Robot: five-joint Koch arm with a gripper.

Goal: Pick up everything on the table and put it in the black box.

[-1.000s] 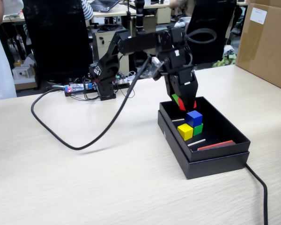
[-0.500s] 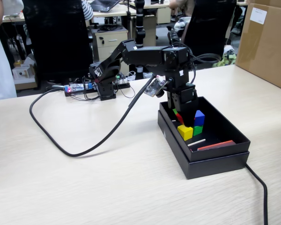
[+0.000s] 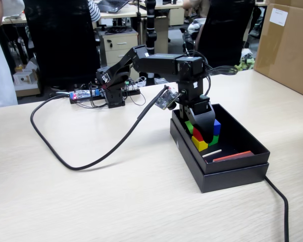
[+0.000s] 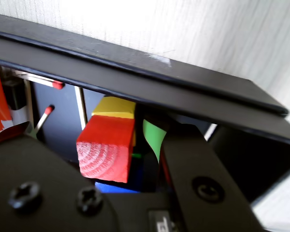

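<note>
The arm is shown reaching down into the black box (image 3: 227, 174), which rests on the worktop (image 3: 91, 201); the jaws (image 3: 201, 132) are lowered among the cubes, and whether they are spread or pinching cannot be told. All four cubes lie clustered inside the box: the red cube (image 4: 108, 147) is seen nearest the wrist camera, the yellow cube (image 4: 116, 107) just behind it, the green cube (image 4: 153, 136) beside it, and the blue cube (image 4: 112, 187) on top of the green one; white sticks (image 3: 212, 153) and a red-orange strip (image 3: 233, 157) share the box floor.
</note>
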